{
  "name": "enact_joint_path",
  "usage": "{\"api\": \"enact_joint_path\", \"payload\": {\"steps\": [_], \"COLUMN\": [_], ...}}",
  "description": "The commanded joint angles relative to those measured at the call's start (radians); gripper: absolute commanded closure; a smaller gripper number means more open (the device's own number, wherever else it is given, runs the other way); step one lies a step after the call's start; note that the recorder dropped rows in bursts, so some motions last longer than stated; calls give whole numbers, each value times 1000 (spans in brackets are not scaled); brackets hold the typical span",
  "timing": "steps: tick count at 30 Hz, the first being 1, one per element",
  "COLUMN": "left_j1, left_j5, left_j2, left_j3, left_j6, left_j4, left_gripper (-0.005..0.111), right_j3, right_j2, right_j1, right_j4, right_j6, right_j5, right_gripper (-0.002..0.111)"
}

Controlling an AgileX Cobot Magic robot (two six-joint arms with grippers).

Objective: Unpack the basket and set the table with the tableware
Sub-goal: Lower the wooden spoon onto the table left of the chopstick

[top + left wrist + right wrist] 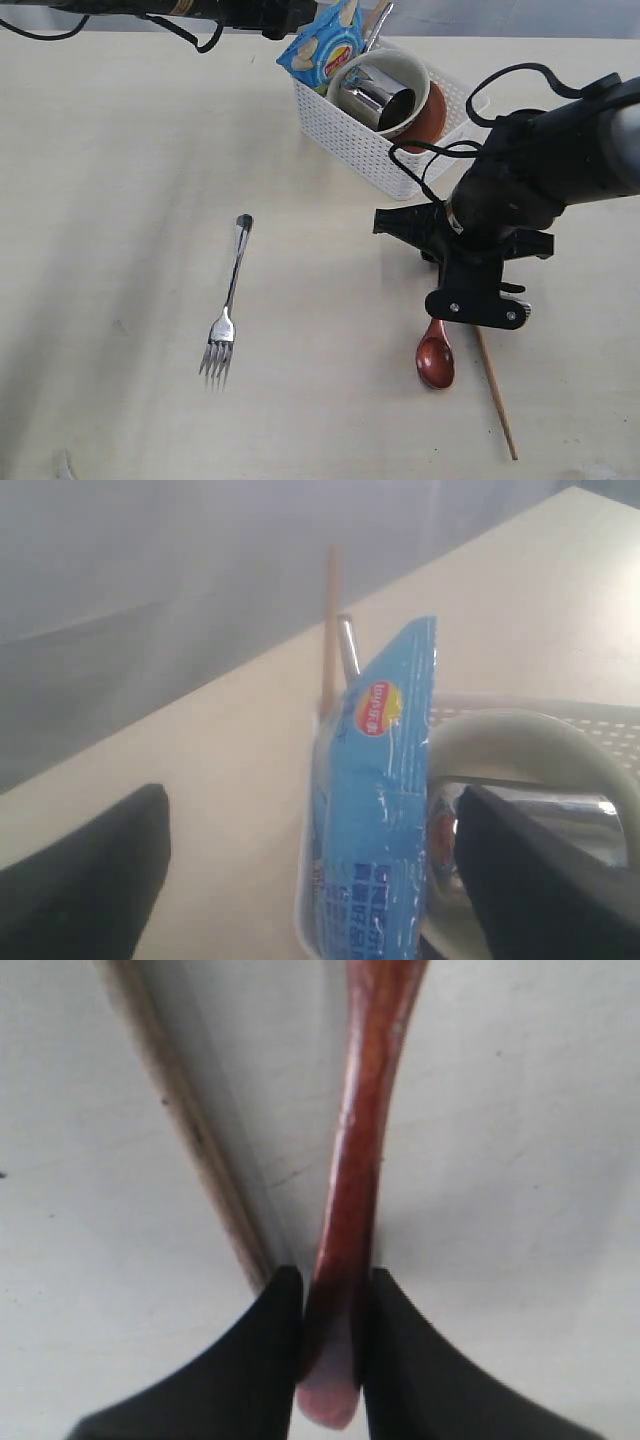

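Placing step: right jaws clenched on wooden spoon (pixel 435 361), resting on bench (pixel 120 180), five o'clock of basket (pixel 345 140), beside chopstick (pixel 497 395). Left jaws released by basket. Next: unclench, lift straight.

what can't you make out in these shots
- Spoon handle: exterior view, under the right gripper
- Chopstick upper end: exterior view, behind that gripper
- Steel utensil: left wrist view, lower part behind the snack packet
- Basket floor: exterior view, covered by the bowl

Right gripper (pixel 472 308) low over spoon (pixel 435 361); spoon bowl shows just past fingers; chopstick (pixel 497 393) just beside them; fork (pixel 228 310) well apart.
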Motion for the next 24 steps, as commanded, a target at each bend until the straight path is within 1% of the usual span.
{"api": "enact_joint_path", "payload": {"steps": [1,5,15,24], "left_j1": [1,1,1,1], "left_j5": [4,4,4,4], "left_j2": [0,0,0,0], "left_j3": [-4,-4,-4,-4], "left_j6": [-9,-9,-9,-9], "left_j4": [-5,-5,-5,-5], "left_gripper": [34,34,34,34], "right_j3": [2,2,2,2], "right_j2": [4,4,4,4], "right_j1": [-1,31,114,122], "right_j4": [-13,-67,-68,-68], "right_j6": [-13,-22,5,5], "right_j5": [-6,-6,23,32], "right_gripper": [109,109,108,108]}}
